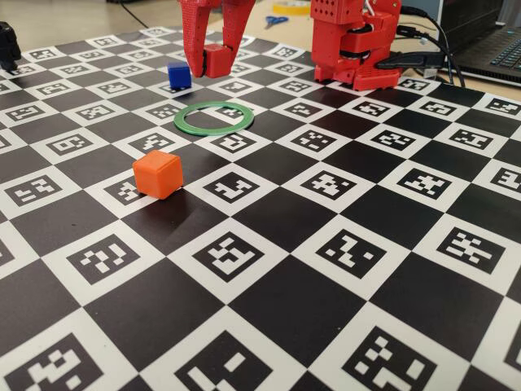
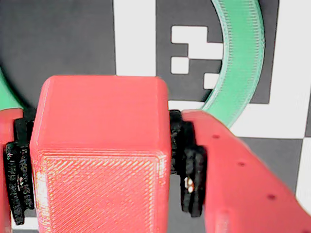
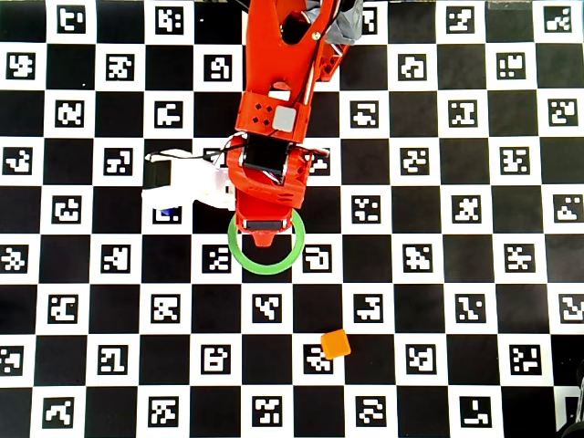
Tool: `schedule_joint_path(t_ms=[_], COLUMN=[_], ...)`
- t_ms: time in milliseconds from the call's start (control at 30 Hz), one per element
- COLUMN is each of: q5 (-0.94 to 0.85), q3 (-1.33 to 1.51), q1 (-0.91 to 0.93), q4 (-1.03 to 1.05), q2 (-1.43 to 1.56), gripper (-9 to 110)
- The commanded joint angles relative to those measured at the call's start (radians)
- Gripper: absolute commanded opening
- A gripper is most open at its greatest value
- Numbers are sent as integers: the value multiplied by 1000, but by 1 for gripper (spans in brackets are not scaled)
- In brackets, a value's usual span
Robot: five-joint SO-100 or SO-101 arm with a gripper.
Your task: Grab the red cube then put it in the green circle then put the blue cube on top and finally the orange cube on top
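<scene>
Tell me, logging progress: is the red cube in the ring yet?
No: red cube is held aloft in the gripper, above the green ring.

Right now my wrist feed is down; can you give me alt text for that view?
The small matte red plastic cube fills the wrist view, clamped between the jaws' black pads. Behind it, arcs of the thin flat green ring lie on the black-and-white marker board.

— What sort of place am I working in?
— A lab or robotics workbench, I'd say. My arm stands on a checkerboard mat [image 1: 269, 318] printed with fiducial markers, the calibration kind.
— Anything else?
— Behind the mat, on a pale wooden desk, lie a laptop [image 1: 488, 37], black cables [image 1: 435, 41], and blue-handled scissors [image 1: 275, 20].
</scene>
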Motion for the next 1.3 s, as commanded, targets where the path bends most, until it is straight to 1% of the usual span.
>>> schedule_joint_path(t_ms=[0, 367, 833, 1267], q5=[9, 37, 28, 5], q3=[2, 26, 55, 48], q1=[-25, -64, -51, -18], q4=[-41, -117, -179, -187], q2=[-2, -69, -130, -144], gripper=[2, 2, 2, 2])
